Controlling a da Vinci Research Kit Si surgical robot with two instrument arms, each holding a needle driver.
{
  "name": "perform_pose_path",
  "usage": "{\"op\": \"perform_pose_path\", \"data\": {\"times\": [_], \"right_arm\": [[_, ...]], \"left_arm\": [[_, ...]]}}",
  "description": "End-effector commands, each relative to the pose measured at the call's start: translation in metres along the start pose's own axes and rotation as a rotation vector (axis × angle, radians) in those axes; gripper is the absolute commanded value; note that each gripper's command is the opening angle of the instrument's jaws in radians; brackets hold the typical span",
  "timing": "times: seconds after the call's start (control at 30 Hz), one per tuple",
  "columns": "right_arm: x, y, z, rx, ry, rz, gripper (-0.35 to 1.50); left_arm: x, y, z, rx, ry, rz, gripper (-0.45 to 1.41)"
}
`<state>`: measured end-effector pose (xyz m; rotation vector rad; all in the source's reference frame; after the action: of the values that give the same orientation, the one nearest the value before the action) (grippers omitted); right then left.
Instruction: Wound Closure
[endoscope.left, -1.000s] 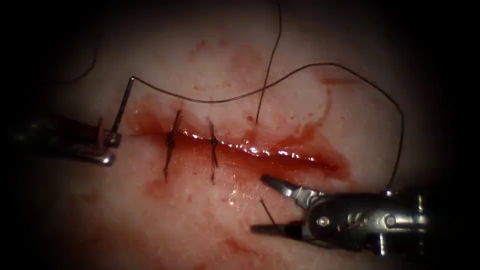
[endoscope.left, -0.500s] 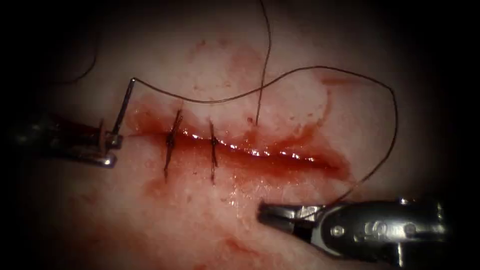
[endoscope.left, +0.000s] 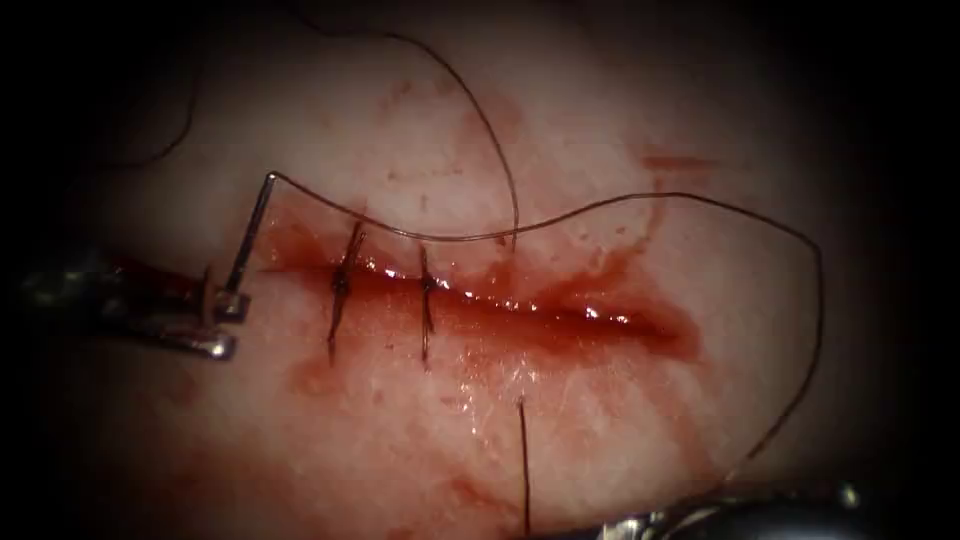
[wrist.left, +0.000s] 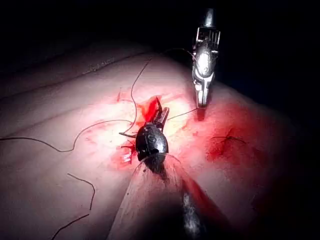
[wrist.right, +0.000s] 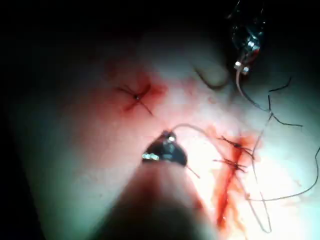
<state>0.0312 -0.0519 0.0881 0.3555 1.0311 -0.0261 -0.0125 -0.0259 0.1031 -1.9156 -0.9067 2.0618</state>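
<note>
Left hand (endoscope.left: 225, 305) clamped on needle (endoscope.left: 252, 232) near its tip, clear of tissue (endoscope.left: 330, 440) at cut's (endoscope.left: 560, 320) left end; right hand (endoscope.left: 640, 525) drawing thread (endoscope.left: 640, 200), grip indiscernible; best kept taut, untangled.

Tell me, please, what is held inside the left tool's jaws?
The left tool grips the needle near one end, off the cut's left end; thread trails from the other. The gripped part is hidden between the jaws.
</note>
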Motion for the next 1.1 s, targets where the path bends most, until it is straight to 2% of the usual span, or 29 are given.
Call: {"op": "perform_pose_path", "data": {"times": [0.03,0.07,0.1,0.23,0.4,0.43,0.47,0.5,0.53,0.6,0.67,0.73,0.9,0.97,1.0,1.1], "right_arm": [[0.0003,-0.0006,0.0009,0.024,-0.008,-0.012,-0.35],[0.0003,-0.0006,0.0009,0.024,-0.008,-0.012,-0.35],[0.0009,-0.0017,0.0007,0.084,0.013,-0.036,-0.35],[0.002,-0.0025,0.0006,0.133,0.04,-0.071,-0.35],[0.0023,-0.0023,0.0007,0.139,0.084,-0.075,-0.35],[0.0021,-0.0018,0.0003,0.081,0.071,-0.08,0.43],[0.002,-0.0014,0.0,0.047,0.061,-0.077,0.78],[0.002,-0.0014,0.0,0.047,0.061,-0.077,0.78],[0.0015,-0.0002,-0.0009,-0.024,0.04,-0.06,1.13],[0.0011,0.0002,-0.0013,-0.046,0.032,-0.054,1.17],[-0.0008,0.0017,-0.002,-0.125,-0.001,-0.038,1.22],[-0.0014,0.0023,-0.0017,-0.153,-0.016,-0.034,1.22],[-0.0035,0.005,0.0007,-0.335,-0.051,0.003,1.23],[-0.0039,0.0053,0.001,-0.347,-0.056,0.007,1.23],[-0.0052,0.0056,0.0019,-0.376,-0.071,0.012,1.22],[-0.006,0.0057,0.003,-0.368,-0.069,0.029,1.17]], "left_arm": [[-0.0005,-0.0002,0.0006,-0.002,0.001,0.0,-0.45],[-0.0005,-0.0002,0.0006,-0.002,0.001,0.0,-0.45],[-0.0005,-0.0002,0.0006,-0.005,-0.002,0.0,-0.45],[-0.0005,-0.0001,0.0006,-0.007,-0.002,0.001,-0.45],[-0.0005,-0.0001,0.0006,-0.009,-0.005,0.002,-0.45],[-0.0005,-0.0001,0.0006,-0.01,-0.005,0.002,-0.45],[-0.0005,-0.0001,0.0005,-0.01,-0.005,0.002,-0.45],[-0.0005,-0.0001,0.0005,-0.01,-0.005,0.002,-0.45],[-0.0005,-0.0001,0.0005,-0.011,-0.008,0.002,-0.45],[-0.0005,-0.0001,0.0005,-0.012,-0.007,0.002,-0.45],[-0.0005,-0.0001,0.0005,-0.012,-0.007,0.002,-0.45],[-0.0005,-0.0001,0.0005,-0.012,-0.007,0.002,-0.45],[-0.0007,-0.0001,0.0009,-0.01,-0.008,0.004,-0.45],[-0.0007,0.0,0.0009,-0.01,-0.008,0.004,-0.45],[-0.0007,0.0,0.0011,-0.011,-0.009,0.005,-0.45],[-0.0008,0.0,0.0012,-0.012,-0.008,0.006,-0.45]]}}
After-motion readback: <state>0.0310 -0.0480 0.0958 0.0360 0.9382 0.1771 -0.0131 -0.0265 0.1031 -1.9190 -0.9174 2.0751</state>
